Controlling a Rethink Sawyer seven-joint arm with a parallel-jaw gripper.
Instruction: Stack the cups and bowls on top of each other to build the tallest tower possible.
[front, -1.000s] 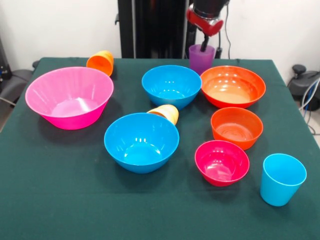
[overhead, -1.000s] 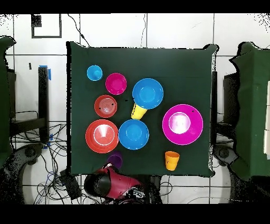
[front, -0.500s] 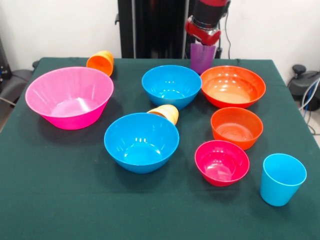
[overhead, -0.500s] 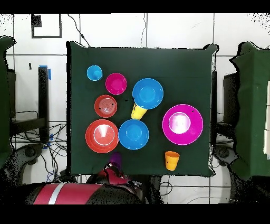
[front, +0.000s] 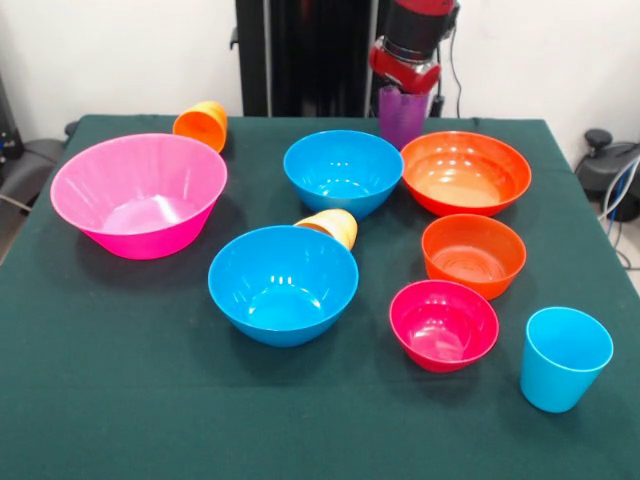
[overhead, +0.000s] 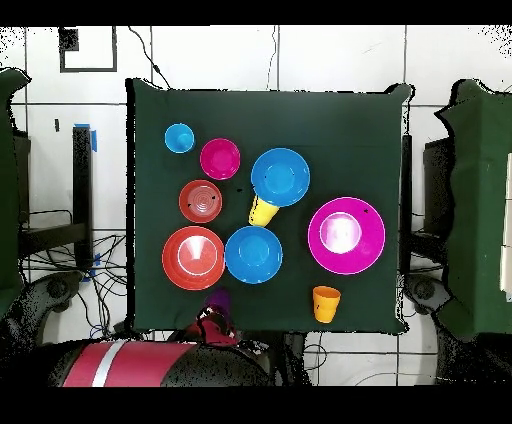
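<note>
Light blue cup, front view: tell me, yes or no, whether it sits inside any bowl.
No. The light blue cup stands upright alone on the green table, apart from the small magenta bowl beside it.

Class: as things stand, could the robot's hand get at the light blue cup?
Probably yes. The hand is at the purple cup, across the table, but the light blue cup stands upright and apart from the bowls, open from above.

A robot lab: cloth-draped table (overhead: 380, 120), tangled floor cables (overhead: 85, 300), taped floor markings (overhead: 88, 48).
</note>
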